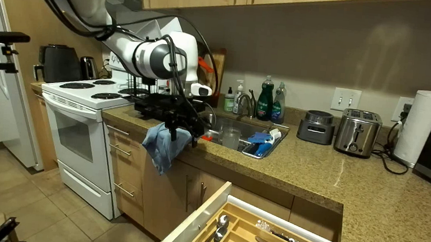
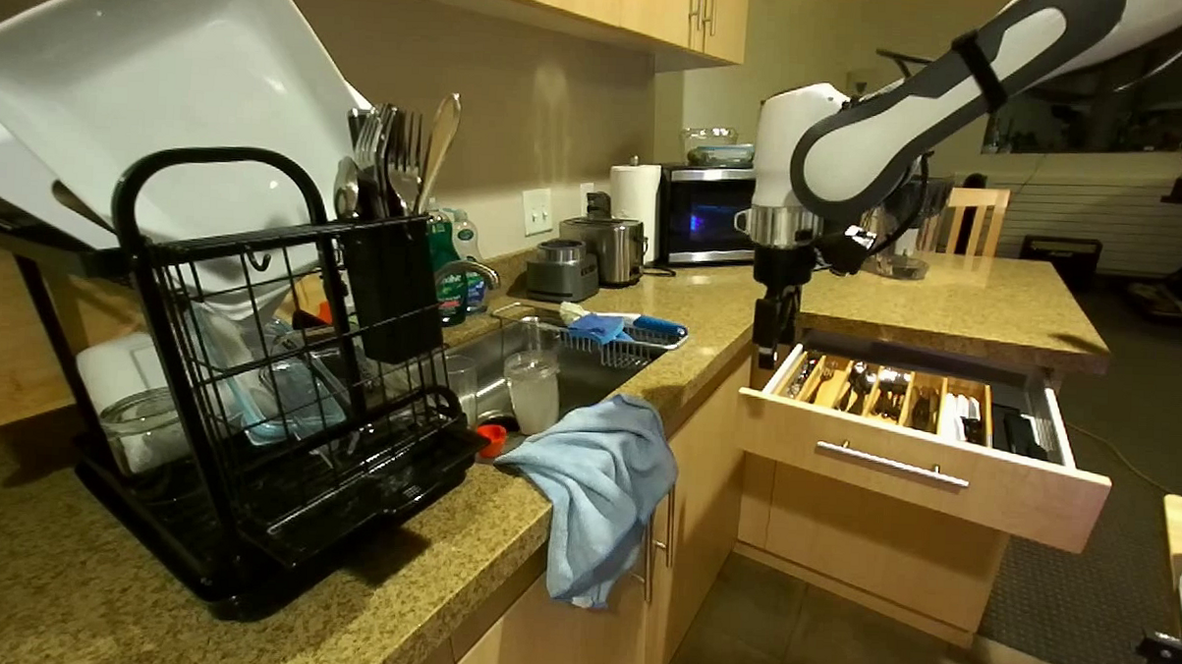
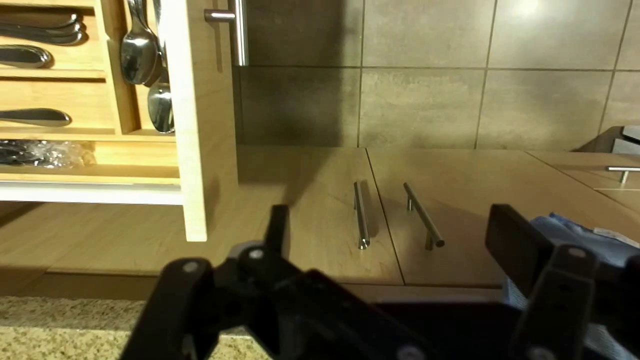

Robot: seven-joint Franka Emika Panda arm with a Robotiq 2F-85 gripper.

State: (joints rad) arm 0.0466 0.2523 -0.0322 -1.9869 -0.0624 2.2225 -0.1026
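Gripper spread | near one blue cloth | two door handles below | one extended drawer

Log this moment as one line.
gripper: open, empty | blue cloth: draped over counter edge, not touching gripper | drawer: pulled open, cutlery inside

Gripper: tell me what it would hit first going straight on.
Pointing down, the gripper would probably meet the tiled floor first, though depth is unclear and a door handle might catch.
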